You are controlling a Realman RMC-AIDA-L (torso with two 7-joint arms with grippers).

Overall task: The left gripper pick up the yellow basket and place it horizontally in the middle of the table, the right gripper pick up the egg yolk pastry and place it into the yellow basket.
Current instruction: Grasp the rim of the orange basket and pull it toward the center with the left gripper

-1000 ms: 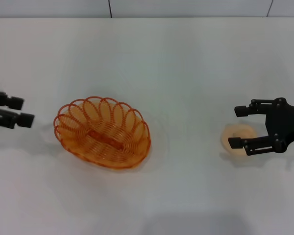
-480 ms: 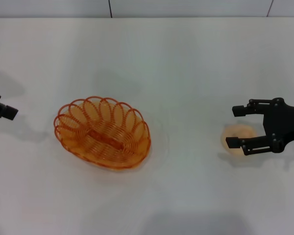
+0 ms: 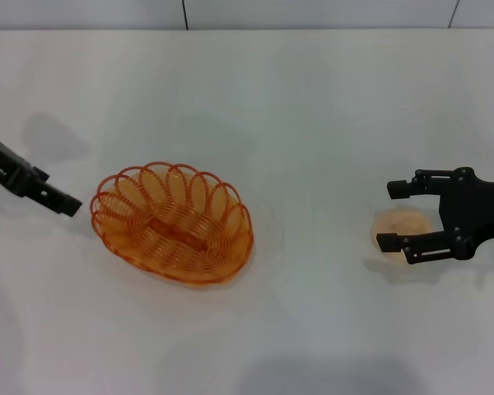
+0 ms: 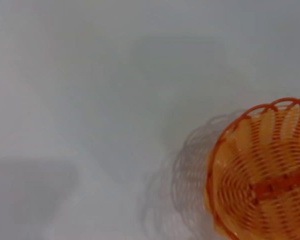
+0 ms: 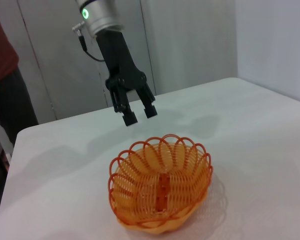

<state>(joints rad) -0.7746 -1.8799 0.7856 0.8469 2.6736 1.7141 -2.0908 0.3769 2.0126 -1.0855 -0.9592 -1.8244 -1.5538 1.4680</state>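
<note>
The table (image 3: 313, 99) is white and wide, with bare surface all round the yellow basket (image 3: 173, 222) and out to the far edge; a person in a dark red top stands past the table's end, seen from the right wrist. The left gripper (image 5: 137, 115) hangs above the table just off the basket's left rim, not touching it; its two fingers stand wide apart, gripping nothing. The basket sits upright left of centre, its long axis slightly slanted; I see only its woven bottom inside. The egg yolk pastry (image 3: 398, 229) lies on the table well to the right; the right gripper (image 3: 395, 214) is over it, jaws spread wide, one finger across it, the other beyond its far side.
</note>
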